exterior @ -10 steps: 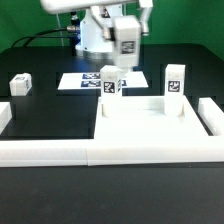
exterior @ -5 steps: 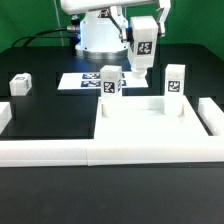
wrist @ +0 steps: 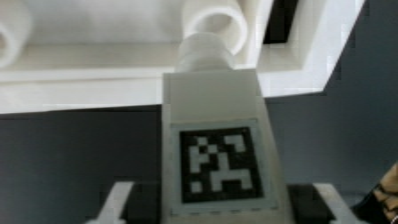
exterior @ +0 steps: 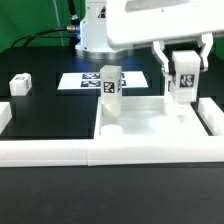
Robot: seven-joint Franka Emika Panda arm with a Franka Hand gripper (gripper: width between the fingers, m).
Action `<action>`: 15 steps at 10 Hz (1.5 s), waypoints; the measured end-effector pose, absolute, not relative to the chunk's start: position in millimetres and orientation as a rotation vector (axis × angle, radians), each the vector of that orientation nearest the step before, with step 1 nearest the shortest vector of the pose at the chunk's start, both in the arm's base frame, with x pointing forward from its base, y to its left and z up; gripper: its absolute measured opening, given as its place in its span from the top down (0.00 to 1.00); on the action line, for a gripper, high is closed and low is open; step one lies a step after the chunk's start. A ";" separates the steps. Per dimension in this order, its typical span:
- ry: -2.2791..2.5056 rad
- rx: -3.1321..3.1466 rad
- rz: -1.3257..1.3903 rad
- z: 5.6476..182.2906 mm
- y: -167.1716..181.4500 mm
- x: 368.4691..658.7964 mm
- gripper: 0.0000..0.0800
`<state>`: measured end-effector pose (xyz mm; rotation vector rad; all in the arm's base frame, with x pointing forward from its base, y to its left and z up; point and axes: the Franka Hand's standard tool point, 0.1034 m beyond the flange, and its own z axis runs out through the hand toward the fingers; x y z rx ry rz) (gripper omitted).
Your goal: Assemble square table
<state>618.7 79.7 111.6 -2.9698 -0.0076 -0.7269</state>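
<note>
Clenched on a leg [exterior: 183, 78], the claw [exterior: 183, 68] hangs at the right of the exterior view, over the slab's [exterior: 140, 120] near right corner. The leg does not touch the slab yet. The wrist view shows the leg's tag [wrist: 217, 165] between the fingers [wrist: 125, 200], with its peg [wrist: 206, 50] pointing at the slab. Another leg [exterior: 110, 82] stands at the slab's upper left corner, and a third [exterior: 20, 83] lies on the table [exterior: 50, 110] at the frame's left. To seat it well, I judge: keep the leg upright, centre the peg on its corner, lower slowly, then twist.
</note>
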 end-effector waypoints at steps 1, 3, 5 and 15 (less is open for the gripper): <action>0.000 -2.970 -0.728 114.2 76.8 619.1 0.63; -0.002 -2.971 -0.723 111.6 77.5 617.9 0.63; -0.003 -2.965 -0.790 103.0 82.9 615.9 0.63; -0.016 -2.962 -0.813 81.1 91.9 621.6 0.63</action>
